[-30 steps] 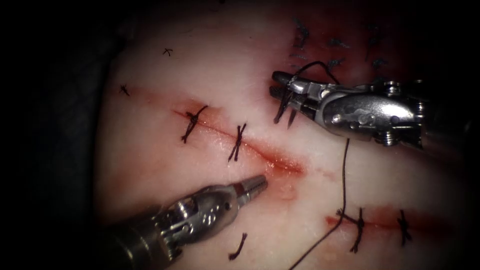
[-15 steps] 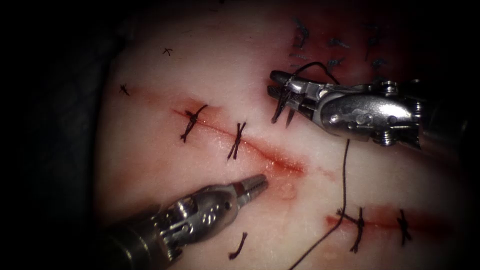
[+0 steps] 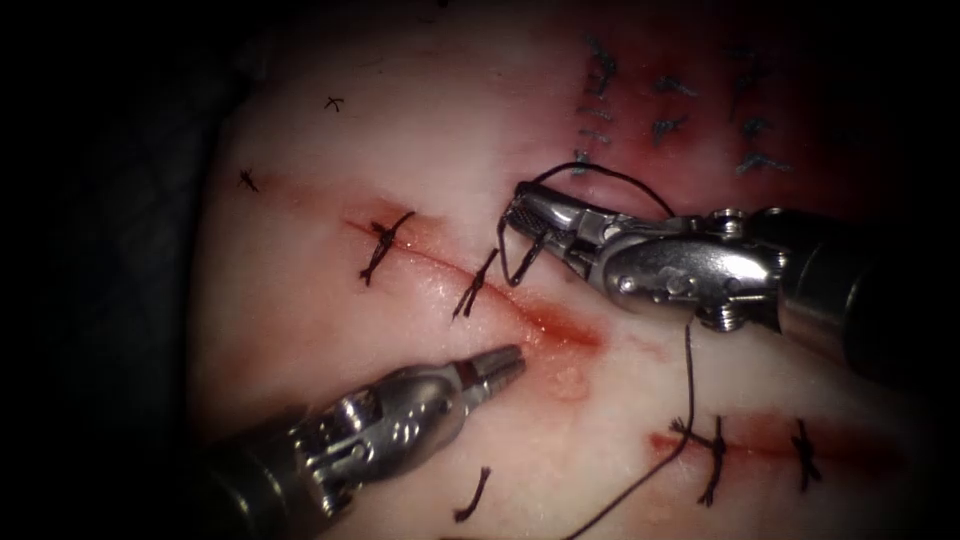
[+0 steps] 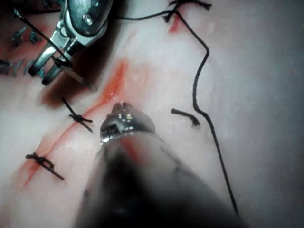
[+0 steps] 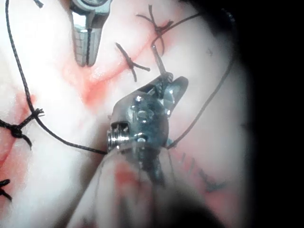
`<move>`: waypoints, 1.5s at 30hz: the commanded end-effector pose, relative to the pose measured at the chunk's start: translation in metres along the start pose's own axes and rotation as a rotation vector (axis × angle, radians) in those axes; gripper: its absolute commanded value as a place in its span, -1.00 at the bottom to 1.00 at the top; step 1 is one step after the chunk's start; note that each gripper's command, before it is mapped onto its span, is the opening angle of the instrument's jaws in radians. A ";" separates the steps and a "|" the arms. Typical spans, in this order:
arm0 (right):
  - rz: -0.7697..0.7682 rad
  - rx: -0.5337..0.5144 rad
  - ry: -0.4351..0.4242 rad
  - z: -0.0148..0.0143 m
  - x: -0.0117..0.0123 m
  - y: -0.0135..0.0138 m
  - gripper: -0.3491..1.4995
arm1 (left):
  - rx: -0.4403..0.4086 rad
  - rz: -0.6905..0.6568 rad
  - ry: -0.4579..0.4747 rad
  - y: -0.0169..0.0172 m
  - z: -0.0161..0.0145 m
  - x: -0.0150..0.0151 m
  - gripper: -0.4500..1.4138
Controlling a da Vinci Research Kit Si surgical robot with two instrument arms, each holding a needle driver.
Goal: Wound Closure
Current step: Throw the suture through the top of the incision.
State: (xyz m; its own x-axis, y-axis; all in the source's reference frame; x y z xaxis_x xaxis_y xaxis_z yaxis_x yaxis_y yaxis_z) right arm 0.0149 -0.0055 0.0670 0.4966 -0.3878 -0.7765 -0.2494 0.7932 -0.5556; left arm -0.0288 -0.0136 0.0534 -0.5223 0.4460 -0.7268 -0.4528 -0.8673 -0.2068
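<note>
The right tool (image 3: 520, 212) clamps the curved needle (image 3: 515, 262) at its upper end, the arc hanging free above the tissue (image 3: 330, 300) just right of the cut (image 3: 560, 325), while the left tool (image 3: 505, 362), jaws closed on nothing, sits below it.

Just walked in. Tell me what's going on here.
Suturing practice on pork tissue. The right hand holds the curved needle near its thread end, with the needle hanging free above the tissue on the upper right side of the cut, not in it. Thread trails from it down past a lower row of stitches. The left hand, shut and holding nothing, hovers beside the open, red part of the cut. Two stitches already cross the cut further left.
</note>
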 end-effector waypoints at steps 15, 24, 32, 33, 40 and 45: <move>0.021 -0.073 -0.031 -0.0025 0.0003 -0.0045 -1.00 | 0.010 -0.008 0.015 -0.0003 0.0003 0.0001 -0.42; 0.035 -0.076 -0.035 -0.0025 -0.0005 -0.0056 -1.00 | 0.010 -0.007 0.016 -0.0003 0.0003 0.0001 -0.42; 0.051 -0.059 -0.045 -0.0025 -0.0005 -0.0068 -1.00 | 0.015 -0.007 0.016 -0.0003 0.0004 0.0000 -0.43; 0.054 -0.054 -0.046 -0.0025 -0.0006 -0.0070 -1.00 | 0.015 -0.007 0.016 -0.0002 0.0004 0.0000 -0.43; 0.068 -0.010 -0.060 -0.0026 -0.0016 -0.0090 -1.00 | 0.016 -0.006 0.015 -0.0003 0.0003 -0.0001 -0.44; 0.071 0.008 -0.077 -0.0028 -0.0021 -0.0106 -1.00 | 0.018 -0.006 0.013 -0.0003 0.0003 -0.0001 -0.45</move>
State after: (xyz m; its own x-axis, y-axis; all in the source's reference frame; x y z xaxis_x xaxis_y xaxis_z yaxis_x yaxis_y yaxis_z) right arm 0.0137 -0.0144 0.0731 0.5393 -0.2899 -0.7906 -0.2809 0.8232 -0.4934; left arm -0.0283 -0.0138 0.0533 -0.5106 0.4493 -0.7331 -0.4686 -0.8602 -0.2009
